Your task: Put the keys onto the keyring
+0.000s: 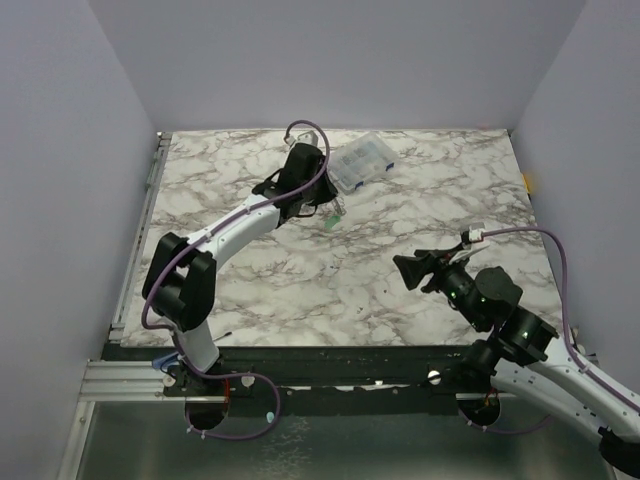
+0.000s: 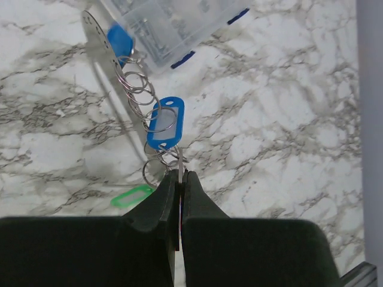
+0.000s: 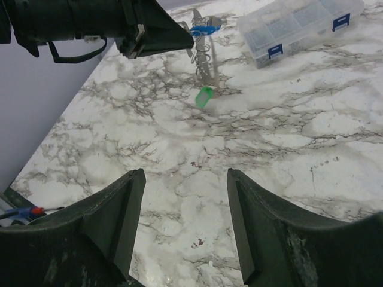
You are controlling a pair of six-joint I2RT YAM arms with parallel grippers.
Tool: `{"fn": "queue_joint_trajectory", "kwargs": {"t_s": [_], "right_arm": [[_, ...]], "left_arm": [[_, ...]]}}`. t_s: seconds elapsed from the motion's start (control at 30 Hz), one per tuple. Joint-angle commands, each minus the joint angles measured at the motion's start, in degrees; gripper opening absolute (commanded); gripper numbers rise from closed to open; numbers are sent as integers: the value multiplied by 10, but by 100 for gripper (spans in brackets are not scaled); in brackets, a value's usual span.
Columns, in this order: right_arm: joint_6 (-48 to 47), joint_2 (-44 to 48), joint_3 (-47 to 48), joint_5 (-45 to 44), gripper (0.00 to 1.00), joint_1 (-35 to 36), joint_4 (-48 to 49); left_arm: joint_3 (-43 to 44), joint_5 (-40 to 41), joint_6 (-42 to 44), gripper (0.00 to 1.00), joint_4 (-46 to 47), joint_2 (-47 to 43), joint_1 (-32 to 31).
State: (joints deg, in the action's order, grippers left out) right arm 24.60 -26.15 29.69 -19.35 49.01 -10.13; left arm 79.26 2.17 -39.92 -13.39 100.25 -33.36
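As left fingers (image 2: 161,206) pinch it, keyring (image 2: 140,95) hangs (green key (image 2: 131,196) on it)

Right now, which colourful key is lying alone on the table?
None; the green key hangs on the keyring. The two blue keys are on the chain of rings in the left gripper.

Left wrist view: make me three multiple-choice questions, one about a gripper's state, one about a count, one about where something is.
1. The left gripper is: A wide open; B shut on the keyring; C shut on nothing.
2. Blue keys in this view: A one; B four; C two.
3. The green key is: A lying on the table; B hanging on the keyring; C in the left gripper.

Answers: B, the fingers pinch the chain's lower end. C, one blue head sits mid-chain, another near its top. B, it hangs on the keyring beside the gripper.
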Motion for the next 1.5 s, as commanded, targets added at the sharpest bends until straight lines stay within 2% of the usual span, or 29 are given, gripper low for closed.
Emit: {"fn": "queue_joint_trajectory", "kwargs": {"t_s": [0.0,0.3,0.6,0.7,0.8,0.83,0.87,0.93,0.97,1.0,1.03,1.3,1.47], "right_arm": [[8,21,0,-21,66,-1,-21],[6,23,-14,-18,67,-1,-23],[7,-14,1,-6,67,-1,-10],[14,-22,-3,-2,66,-1,-4],[15,-29,-4,-2,67,-1,-5],[14,-31,-3,-4,67,-1,-7],[12,-34,-3,-7,66,-1,-9],[7,-37,-1,-13,67,-1,-15],[4,-38,1,-18,67,-1,-17],[1,-40,2,-21,66,-1,-19],[-2,-41,3,-25,66,-1,-20],[-27,-53,4,-45,68,-1,5],[-37,-56,4,-109,72,-1,66]], "left_arm": [[-70,-9,-48,0,94,-39,-2],[-322,-19,-37,0,199,-59,0],[-382,-22,-22,0,187,-81,2],[-397,-20,-16,4,180,-99,3],[-411,-4,-7,14,168,-118,4],[-416,4,-4,23,163,-126,4],[-419,14,-2,33,157,-139,4],[-424,38,5,59,140,-163,4],[-426,58,5,74,127,-182,5],[-429,83,2,93,112,-199,5],[-432,102,2,98,103,-221,6],[-398,208,19,99,13,-398,8],[-364,245,135,99,-4,-481,8]]}}
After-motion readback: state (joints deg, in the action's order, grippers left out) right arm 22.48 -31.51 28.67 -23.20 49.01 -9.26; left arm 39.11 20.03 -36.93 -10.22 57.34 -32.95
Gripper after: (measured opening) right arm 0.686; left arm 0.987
